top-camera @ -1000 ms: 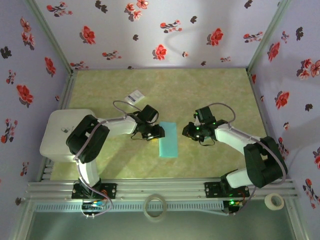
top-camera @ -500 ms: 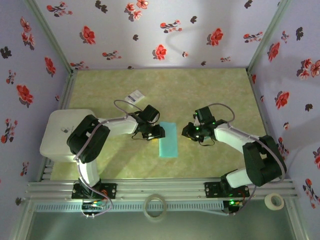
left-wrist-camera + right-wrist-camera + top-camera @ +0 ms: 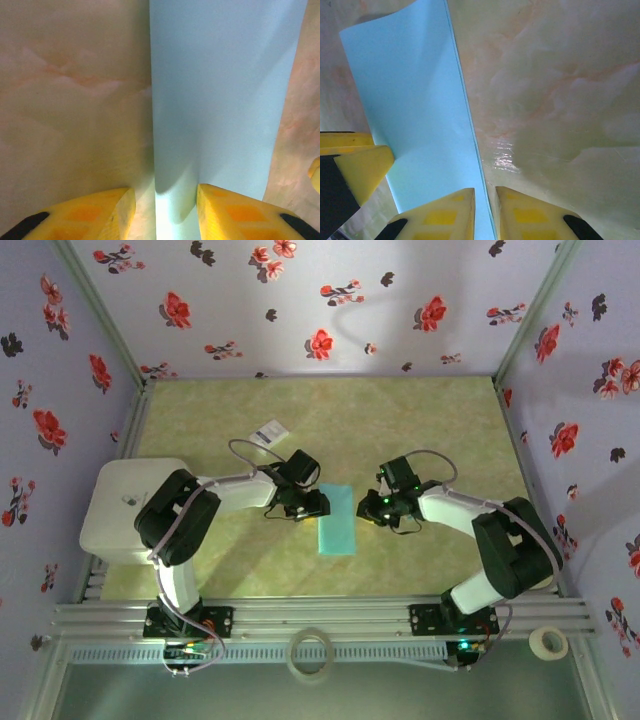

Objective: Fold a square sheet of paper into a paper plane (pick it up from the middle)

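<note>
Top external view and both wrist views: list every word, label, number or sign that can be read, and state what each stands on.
No text can be read in these pictures.
small white card: dark print on it, too small and blurred to read.
white box: one small dark mark on its top, too small to read.
square sheet of paper: plain teal, no print on the faces that show.

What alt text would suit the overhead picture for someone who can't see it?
A folded teal sheet of paper lies mid-table between the left gripper and right gripper of two black arms. Floral walls surround the table.
</note>
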